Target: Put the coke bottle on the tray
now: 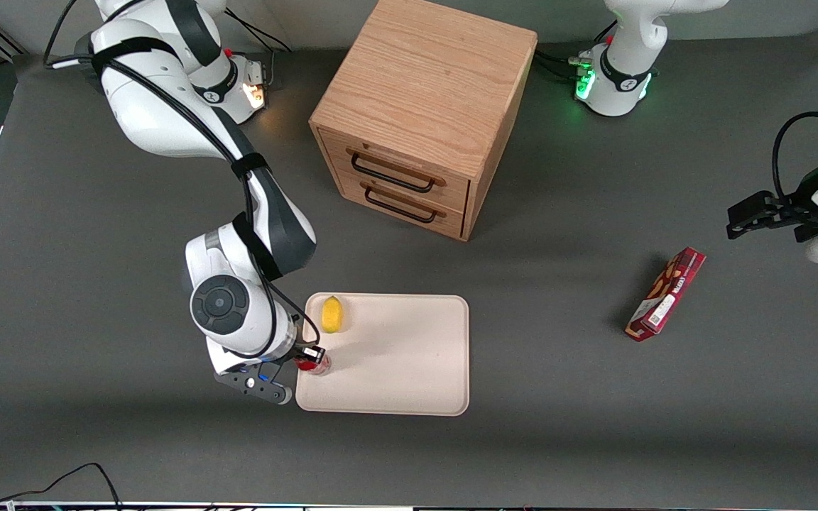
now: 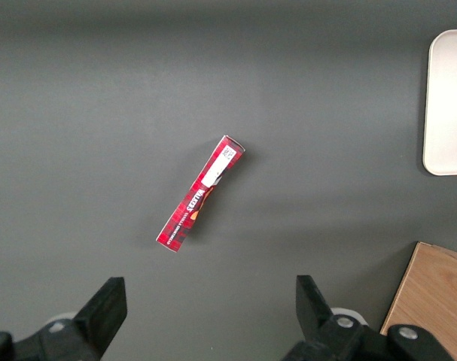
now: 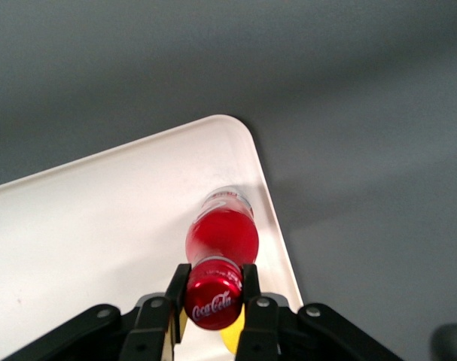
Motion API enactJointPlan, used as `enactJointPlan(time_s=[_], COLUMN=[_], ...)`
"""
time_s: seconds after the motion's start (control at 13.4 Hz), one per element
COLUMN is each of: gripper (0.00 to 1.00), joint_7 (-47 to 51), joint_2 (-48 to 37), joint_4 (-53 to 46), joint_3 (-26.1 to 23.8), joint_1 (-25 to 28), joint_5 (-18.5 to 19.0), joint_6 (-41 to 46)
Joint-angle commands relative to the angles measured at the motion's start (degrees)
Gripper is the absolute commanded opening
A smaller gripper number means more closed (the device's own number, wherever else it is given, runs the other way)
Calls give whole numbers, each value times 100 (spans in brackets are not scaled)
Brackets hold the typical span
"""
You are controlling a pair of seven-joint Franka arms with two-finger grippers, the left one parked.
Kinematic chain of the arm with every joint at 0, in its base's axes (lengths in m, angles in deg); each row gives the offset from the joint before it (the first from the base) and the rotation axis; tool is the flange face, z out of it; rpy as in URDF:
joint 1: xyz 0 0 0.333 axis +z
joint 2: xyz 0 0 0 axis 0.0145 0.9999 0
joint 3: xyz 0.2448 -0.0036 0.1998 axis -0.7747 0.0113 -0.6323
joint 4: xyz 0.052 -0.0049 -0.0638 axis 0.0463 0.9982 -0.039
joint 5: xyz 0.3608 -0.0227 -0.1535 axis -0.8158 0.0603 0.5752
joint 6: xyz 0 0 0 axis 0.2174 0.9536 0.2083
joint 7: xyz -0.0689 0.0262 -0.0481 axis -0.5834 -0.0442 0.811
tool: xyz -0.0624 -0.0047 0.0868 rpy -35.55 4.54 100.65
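The cream-white tray [image 1: 409, 355] lies on the grey table, nearer the front camera than the wooden cabinet. My right gripper [image 1: 312, 358] is over the tray's edge toward the working arm's end, shut on the coke bottle [image 1: 315, 365]. In the right wrist view the bottle [image 3: 220, 241] is red with a red lettered cap; both fingers [image 3: 177, 289] press on the cap of the bottle [image 3: 214, 289]. The bottle's clear base stands on or just above the tray [image 3: 100, 226] near its rim; I cannot tell whether it touches.
A yellow lemon [image 1: 331, 314] lies on the tray near the bottle. The wooden two-drawer cabinet [image 1: 423, 113] stands farther from the camera. A red snack box [image 1: 666, 294] lies toward the parked arm's end, also in the left wrist view [image 2: 200, 193].
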Motion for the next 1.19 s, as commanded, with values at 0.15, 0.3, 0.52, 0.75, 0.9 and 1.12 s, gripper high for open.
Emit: enactJointPlan(time_s=[0.15,0.3,0.52,0.75,0.9,1.12], gripper=[100,100,100,100,100,100], joint_7=[142,-59,-1014,-2683,-3598,-3882], joint_2=[-137,-1213,-3480,-5380,-6279,-6274], joint_4=[-72,1074,3482,5128,5763,5266], joint_3=[51,-36,-361,-354,-74,516], joint_1=[-22,-231,-1003,-1812,-2096,-2017], joint_5=[193,167,-51,-352,-378,-597], joint_6=[210,580,581,634,660,1213])
